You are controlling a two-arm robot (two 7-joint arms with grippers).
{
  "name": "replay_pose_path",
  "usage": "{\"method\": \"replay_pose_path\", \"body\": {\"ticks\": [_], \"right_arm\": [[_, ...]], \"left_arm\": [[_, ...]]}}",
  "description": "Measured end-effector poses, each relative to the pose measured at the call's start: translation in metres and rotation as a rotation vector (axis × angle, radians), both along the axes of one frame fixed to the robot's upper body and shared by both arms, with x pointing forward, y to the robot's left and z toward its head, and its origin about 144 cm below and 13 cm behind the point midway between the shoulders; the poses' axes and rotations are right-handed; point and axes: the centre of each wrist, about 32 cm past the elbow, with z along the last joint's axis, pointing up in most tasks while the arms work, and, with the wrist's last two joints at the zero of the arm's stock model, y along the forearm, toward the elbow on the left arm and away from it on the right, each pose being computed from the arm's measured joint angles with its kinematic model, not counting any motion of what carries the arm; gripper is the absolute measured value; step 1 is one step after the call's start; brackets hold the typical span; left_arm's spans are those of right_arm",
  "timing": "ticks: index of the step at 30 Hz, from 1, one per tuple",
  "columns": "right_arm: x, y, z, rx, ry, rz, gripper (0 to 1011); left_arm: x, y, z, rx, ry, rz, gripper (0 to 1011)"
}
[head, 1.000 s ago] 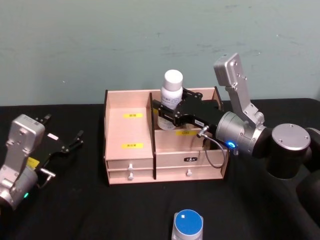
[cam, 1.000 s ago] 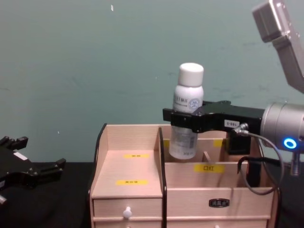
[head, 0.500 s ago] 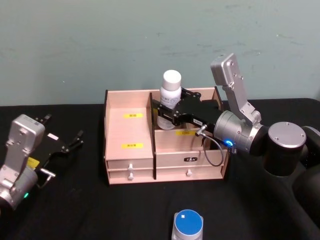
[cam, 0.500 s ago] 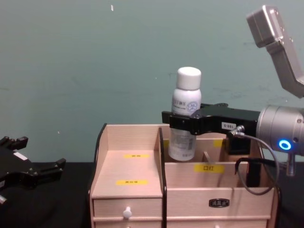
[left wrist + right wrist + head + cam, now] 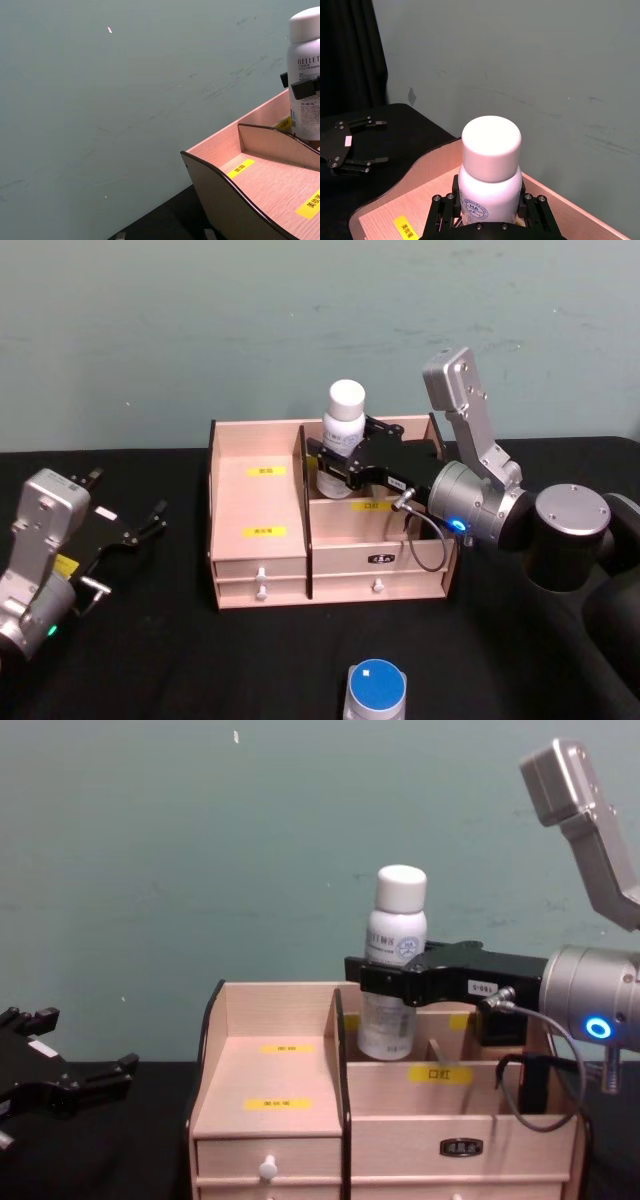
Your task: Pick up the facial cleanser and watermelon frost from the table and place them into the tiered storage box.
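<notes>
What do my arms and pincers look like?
Right arm: silver-grey links, black joints, blue ring light, looped grey cable; right pincer black with a white label. Left arm: silver-grey, yellow sticker, green light; left pincer black with a white tag.

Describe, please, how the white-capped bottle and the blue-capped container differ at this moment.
The white-capped bottle is clamped in the right gripper; the blue-capped container stands free. The bottle is partly inside the tiered storage box, back right; the container is on the black table in front of it. Both stand upright. The left gripper rests open at the table's left.
</notes>
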Motion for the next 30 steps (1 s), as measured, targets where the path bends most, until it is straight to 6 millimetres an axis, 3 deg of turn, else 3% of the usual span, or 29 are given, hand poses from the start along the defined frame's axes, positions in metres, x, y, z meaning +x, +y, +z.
{"method": "replay_pose_path", "body": {"ticks": [30], "right_arm": [[0.018,0.0,-0.013,0.002,0.022,-0.008,593]], "left_arm": [[0.0,0.0,0.0,0.0,0.0,0.0,1010]]}}
